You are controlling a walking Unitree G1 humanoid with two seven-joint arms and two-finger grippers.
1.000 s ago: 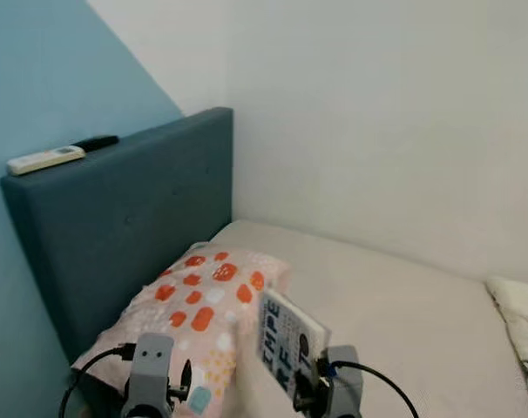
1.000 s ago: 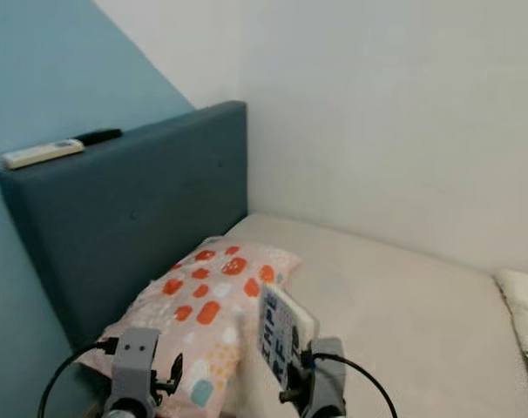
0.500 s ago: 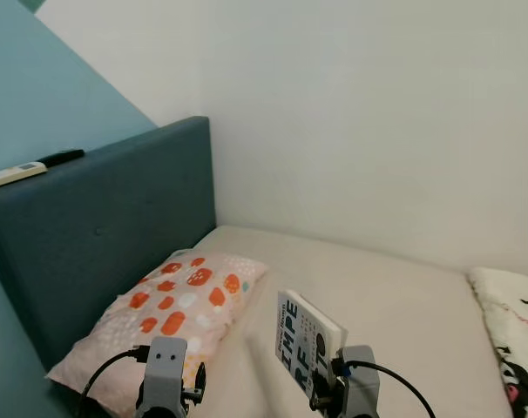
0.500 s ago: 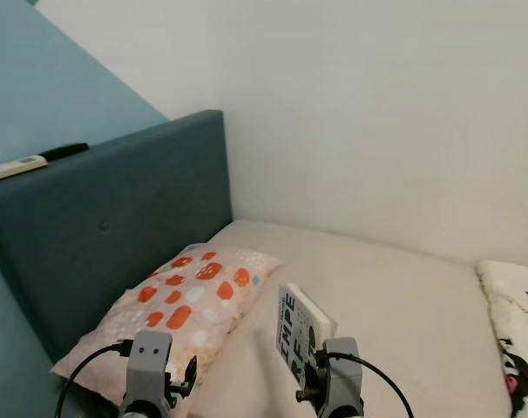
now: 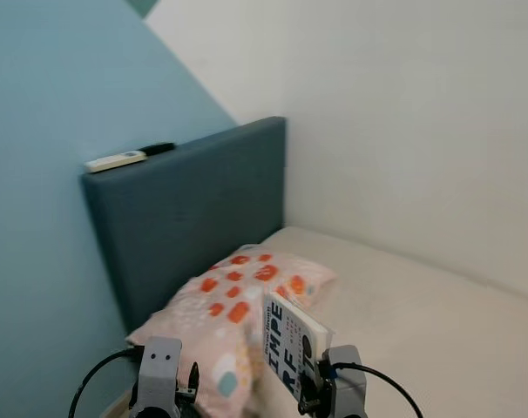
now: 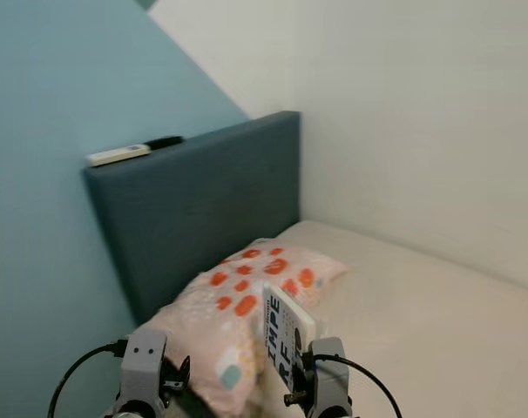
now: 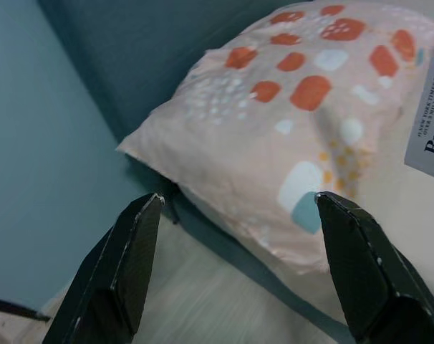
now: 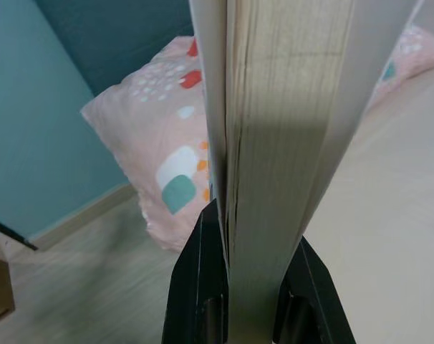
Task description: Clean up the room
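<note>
My right pincer (image 8: 235,287) is clamped on the book's (image 5: 287,342) lower edge, holding it upright over the bed's (image 5: 421,296) head end, beside the pillow (image 5: 238,305). Left pincer (image 7: 231,265) gapes, holding nothing. Book looks stiff and light; I judge it could pivot, so grip near the spine.

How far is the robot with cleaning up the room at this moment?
Done: the book is picked up, clamped upright in the right gripper. In hand: carrying it beside the bed; the left gripper is open near the spotted pillow. Left: putting the book away; a remote lies on the headboard.
</note>
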